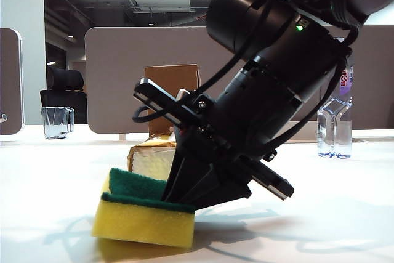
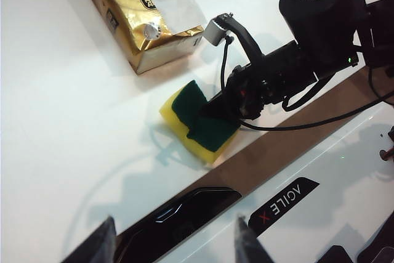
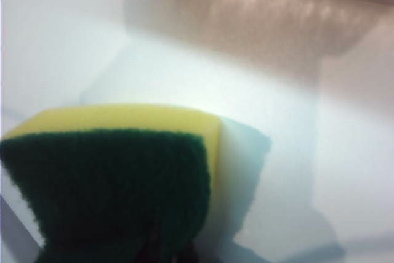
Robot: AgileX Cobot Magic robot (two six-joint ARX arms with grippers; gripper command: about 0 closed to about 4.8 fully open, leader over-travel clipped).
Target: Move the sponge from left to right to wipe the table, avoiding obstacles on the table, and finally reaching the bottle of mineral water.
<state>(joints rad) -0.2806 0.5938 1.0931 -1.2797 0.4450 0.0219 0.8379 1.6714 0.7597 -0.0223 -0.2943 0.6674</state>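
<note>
The yellow sponge (image 1: 141, 217) with its green layer up lies on the white table (image 1: 345, 214) at the front left. My right gripper (image 1: 178, 195) reaches steeply down onto its right end and is shut on the sponge (image 3: 111, 170), its green layer creased at the fingertips. The left wrist view shows the same grip on the sponge (image 2: 203, 124). My left gripper (image 2: 175, 241) hangs open above the table edge, nothing between its fingers. The gold tissue pack (image 1: 151, 158) sits just behind the sponge, the brown cardboard box (image 1: 172, 90) behind that. The water bottle (image 1: 335, 121) stands far right.
A clear glass mug (image 1: 57, 121) stands at the far left back. The tissue pack (image 2: 141, 23) lies close beside the sponge. A dark strip with a logo (image 2: 289, 198) runs along the table edge near the left gripper.
</note>
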